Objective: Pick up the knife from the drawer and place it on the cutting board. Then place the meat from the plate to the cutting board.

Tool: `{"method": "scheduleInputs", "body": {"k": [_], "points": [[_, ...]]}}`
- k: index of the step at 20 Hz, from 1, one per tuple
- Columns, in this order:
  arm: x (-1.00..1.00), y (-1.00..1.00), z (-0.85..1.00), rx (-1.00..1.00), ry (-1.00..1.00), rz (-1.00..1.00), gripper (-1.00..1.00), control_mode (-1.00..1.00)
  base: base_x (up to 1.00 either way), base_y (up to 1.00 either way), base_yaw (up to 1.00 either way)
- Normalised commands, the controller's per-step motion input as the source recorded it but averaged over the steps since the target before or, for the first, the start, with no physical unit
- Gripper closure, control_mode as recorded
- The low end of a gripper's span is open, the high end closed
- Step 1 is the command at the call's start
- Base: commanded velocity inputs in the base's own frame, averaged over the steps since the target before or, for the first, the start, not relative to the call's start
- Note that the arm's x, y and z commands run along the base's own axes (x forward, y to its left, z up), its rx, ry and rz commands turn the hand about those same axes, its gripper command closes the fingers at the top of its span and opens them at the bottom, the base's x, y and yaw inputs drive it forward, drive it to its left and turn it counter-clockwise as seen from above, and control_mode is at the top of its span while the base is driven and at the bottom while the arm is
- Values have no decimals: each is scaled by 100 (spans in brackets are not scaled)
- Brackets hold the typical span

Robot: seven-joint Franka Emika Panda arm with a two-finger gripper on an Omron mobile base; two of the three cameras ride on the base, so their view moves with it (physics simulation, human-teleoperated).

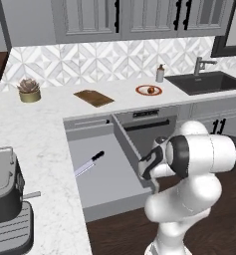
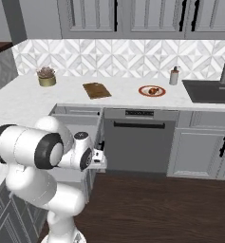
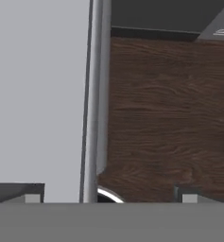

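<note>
The drawer point(image 1: 107, 172) stands pulled out from the counter. On its grey floor lies the knife point(image 1: 89, 163), black handle toward the back, blade toward the front left. My gripper point(image 3: 106, 194) is open and holds nothing. It hangs over the drawer's right wall point(image 3: 97, 94) near the front corner, well right of the knife, and appears beside the drawer point(image 2: 78, 124) as the gripper point(image 2: 99, 159). The dark cutting board point(image 1: 93, 97) lies on the back counter. To its right, the plate point(image 1: 149, 90) carries the meat point(image 1: 151, 90).
A potted succulent point(image 1: 29, 90) sits at the back left and a soap bottle point(image 1: 160, 73) stands beside the sink point(image 1: 209, 82). A coffee machine point(image 1: 5, 199) occupies the near left counter. The dishwasher point(image 2: 138, 140) adjoins the drawer, above wooden floor point(image 2: 156, 209).
</note>
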Motion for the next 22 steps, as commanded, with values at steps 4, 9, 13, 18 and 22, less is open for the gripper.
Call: {"method": "scheduleInputs", "body": {"k": [4,9,13,18,22], "points": [[-31,-100,0,-3,0,-10,-100,-100,0,0,0],[-10,-99,7,-4,0,-15,-100,-100,0,0,0],[0,-26,92,0,-10,-18,-100,-100,0,0,0],[0,35,100,0,-26,-17,-100,-100,0,0,0],[0,30,100,1,-20,-16,-100,-100,0,0,0]]}}
